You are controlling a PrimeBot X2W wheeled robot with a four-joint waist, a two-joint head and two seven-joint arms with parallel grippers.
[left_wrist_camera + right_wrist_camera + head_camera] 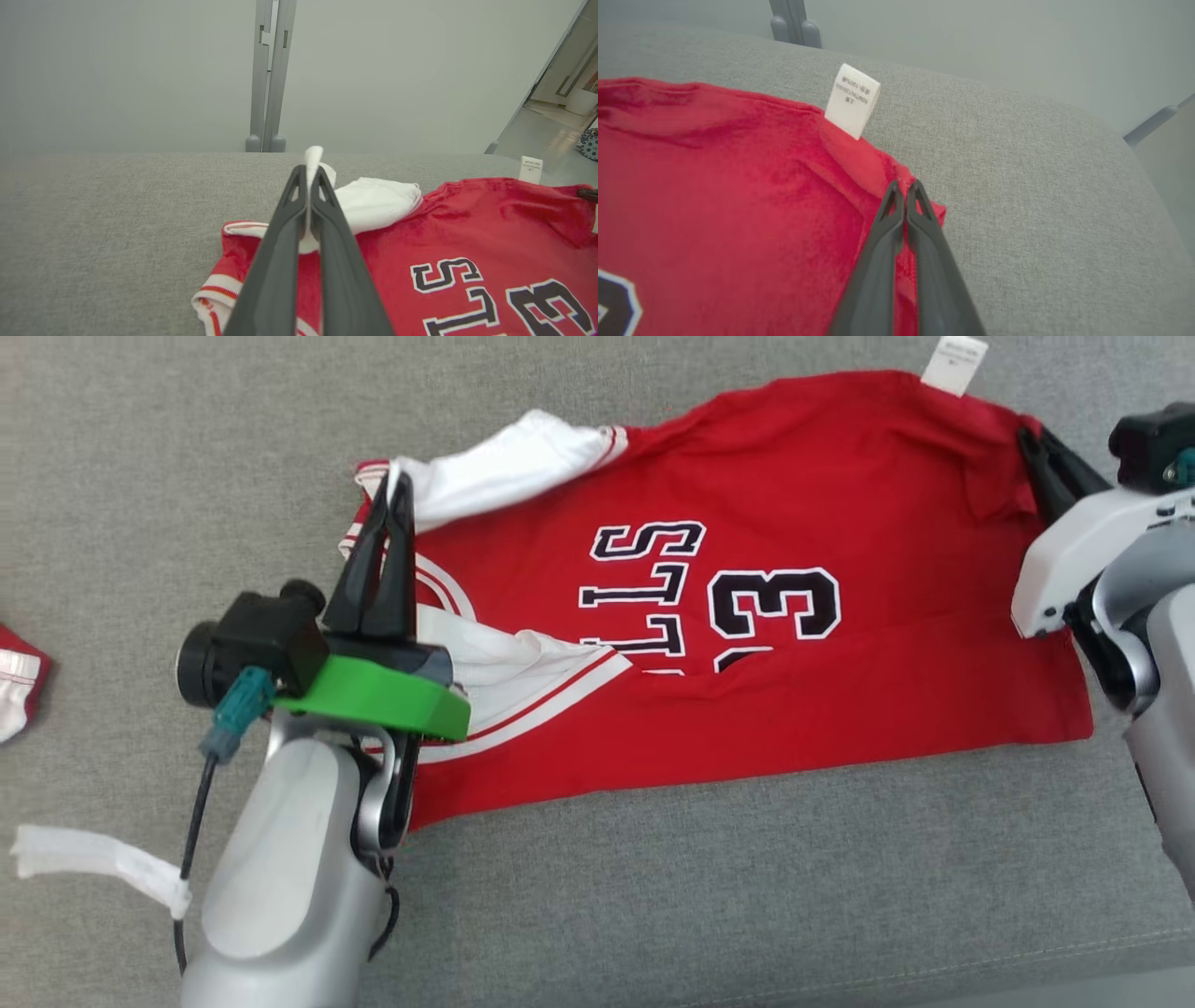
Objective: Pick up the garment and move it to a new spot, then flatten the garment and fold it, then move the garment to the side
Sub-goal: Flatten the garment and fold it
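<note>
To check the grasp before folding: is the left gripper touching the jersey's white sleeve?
Touching. In the left wrist view the left gripper is shut on the white sleeve, cloth pinched between its fingers.

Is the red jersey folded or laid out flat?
Partly folded. The red jersey has its near part lapped over the front, the fold edge cutting off the lettering and number.

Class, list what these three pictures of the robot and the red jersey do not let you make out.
Care label print: too small and blurred, right wrist view.
Jersey lettering: lower part hidden under its own fold, head view.
Red-and-white cloth: cut off by left edge, head view.
Whether the right gripper pinches cloth: its shut fingers hide the contact.
</note>
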